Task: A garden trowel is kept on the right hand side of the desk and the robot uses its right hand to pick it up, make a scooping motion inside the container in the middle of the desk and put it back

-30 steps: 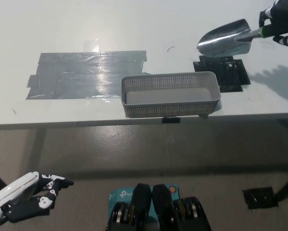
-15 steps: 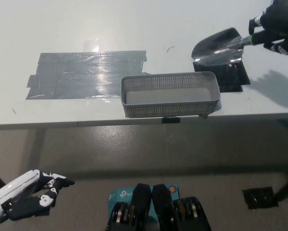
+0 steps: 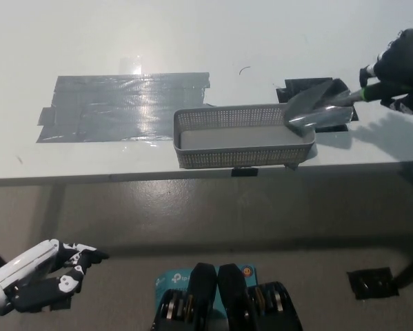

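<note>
Handle of garden trowel (image 3: 315, 107) mostly swallowed by right hand (image 3: 398, 74), clenched around it and partly cut off at the picture's right edge. Blade tilted over the right end of container (image 3: 244, 136), tip at the rim; hard to tell whether touching. Container close to the front edge of desk (image 3: 192, 34), bare room behind. Black mat (image 3: 297, 87) half covered by the blade; grey tape patch (image 3: 127, 107) to the left. Left hand (image 3: 37, 283) low, below the desk, holding nothing, fingers apart.
</note>
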Robot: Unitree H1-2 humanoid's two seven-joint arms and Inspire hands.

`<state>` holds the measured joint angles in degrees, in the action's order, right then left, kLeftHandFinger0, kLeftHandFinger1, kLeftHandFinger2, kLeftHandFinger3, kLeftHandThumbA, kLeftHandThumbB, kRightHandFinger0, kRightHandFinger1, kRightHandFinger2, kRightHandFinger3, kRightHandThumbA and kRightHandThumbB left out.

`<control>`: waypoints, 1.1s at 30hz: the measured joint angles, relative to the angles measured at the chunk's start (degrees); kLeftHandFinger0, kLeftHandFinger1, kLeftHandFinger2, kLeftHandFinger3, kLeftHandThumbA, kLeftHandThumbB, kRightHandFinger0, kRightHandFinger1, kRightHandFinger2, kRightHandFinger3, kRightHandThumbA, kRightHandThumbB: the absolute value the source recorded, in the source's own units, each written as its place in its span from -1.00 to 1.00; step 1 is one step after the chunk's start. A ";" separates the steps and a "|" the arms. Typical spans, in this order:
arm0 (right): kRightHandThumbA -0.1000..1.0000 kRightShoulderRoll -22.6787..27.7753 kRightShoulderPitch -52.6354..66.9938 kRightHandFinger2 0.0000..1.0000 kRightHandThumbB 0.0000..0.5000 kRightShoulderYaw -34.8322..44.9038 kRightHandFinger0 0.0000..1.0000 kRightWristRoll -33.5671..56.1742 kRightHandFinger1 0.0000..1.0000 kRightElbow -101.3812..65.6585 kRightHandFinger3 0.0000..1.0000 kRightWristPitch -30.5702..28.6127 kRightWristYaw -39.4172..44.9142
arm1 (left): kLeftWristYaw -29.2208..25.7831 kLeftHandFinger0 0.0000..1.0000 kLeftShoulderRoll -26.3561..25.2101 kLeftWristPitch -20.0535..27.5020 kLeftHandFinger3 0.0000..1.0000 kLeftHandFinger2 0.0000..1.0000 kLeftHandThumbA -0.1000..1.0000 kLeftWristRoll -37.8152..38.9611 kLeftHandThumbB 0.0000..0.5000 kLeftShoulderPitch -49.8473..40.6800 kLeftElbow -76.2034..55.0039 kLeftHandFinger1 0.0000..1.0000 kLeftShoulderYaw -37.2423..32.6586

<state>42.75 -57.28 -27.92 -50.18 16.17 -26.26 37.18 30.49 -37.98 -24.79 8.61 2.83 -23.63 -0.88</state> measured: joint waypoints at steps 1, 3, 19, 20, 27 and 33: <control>-1.00 -0.14 0.34 -0.15 -1.00 0.09 -1.00 0.03 -0.76 -0.31 -0.62 -0.04 -0.19 | 0.00 0.84 0.00 0.00 1.00 0.69 1.00 -0.01 0.83 0.01 -0.02 0.73 -0.06; -1.00 -0.33 0.99 -0.17 -1.00 0.25 -1.00 0.01 -0.82 -0.84 -0.77 -0.11 -0.41 | 0.00 0.84 0.00 0.00 1.00 0.70 1.00 -0.01 0.72 0.00 -0.03 0.72 -0.14; -0.54 -4.17 1.88 -0.11 -1.00 -0.96 -1.00 -2.72 -0.76 0.13 -0.69 -0.05 -1.73 | -0.01 0.87 0.11 -0.54 1.00 0.62 1.00 0.02 0.82 0.58 -0.21 0.71 -1.47; -0.55 -4.99 1.39 -0.10 -1.00 -1.43 -0.99 -3.23 -0.72 0.54 -0.63 -0.04 -1.74 | 0.00 0.89 0.13 -0.61 1.00 0.62 1.00 0.02 0.86 0.64 -0.26 0.72 -1.59; -0.78 -9.01 -2.05 -0.27 -1.00 -3.69 -1.00 -5.71 -0.96 3.35 -0.90 -0.05 -1.82 | 0.00 0.96 0.18 -0.84 1.00 0.64 1.00 0.00 0.72 0.81 -0.48 0.76 -2.05; -0.97 -12.87 -3.88 -0.24 -1.00 -4.81 -1.00 -7.23 -1.00 6.21 -0.99 0.16 -2.76 | 0.00 0.99 0.19 -1.04 1.00 0.63 1.00 -0.02 0.65 0.90 -0.63 0.77 -2.77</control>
<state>29.88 -61.16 -32.73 -57.41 22.38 -26.09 34.42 30.48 -37.80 -25.83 8.59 3.72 -24.27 -3.65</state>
